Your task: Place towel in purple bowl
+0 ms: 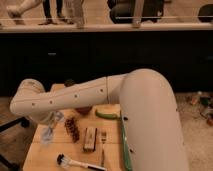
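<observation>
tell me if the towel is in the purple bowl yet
Cannot tell: no towel shows, and only the purple bowl's lower part does. The arm covers the table's far side, and the tool hangs low at its left edge.

Office or lab mezzanine — glass railing [105,22], walkers' legs [50,10], wooden table [37,152].

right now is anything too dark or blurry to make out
Camera view: soft all over; the black wall behind the table swallows detail, so the dark thing at the table's far edge can't be identified. The arm blocks much of the table. The tool, low at the left, is a pale smear. No glare.
</observation>
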Action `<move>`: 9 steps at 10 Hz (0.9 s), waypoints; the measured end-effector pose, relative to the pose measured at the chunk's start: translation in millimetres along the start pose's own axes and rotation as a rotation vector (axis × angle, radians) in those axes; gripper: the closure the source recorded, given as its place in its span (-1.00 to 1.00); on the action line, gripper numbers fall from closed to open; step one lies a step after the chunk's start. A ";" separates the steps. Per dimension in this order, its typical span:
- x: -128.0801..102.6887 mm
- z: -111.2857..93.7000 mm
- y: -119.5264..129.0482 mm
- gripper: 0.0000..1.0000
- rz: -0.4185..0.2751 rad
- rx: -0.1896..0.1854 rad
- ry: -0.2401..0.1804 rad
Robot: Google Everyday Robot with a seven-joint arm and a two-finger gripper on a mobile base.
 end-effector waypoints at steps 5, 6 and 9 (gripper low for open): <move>3.3 0.1 1.4 0.79 0.008 -0.009 0.013; 9.6 -1.1 -0.2 0.79 0.014 -0.009 0.024; 50.4 -6.5 -2.2 0.79 0.035 -0.003 0.053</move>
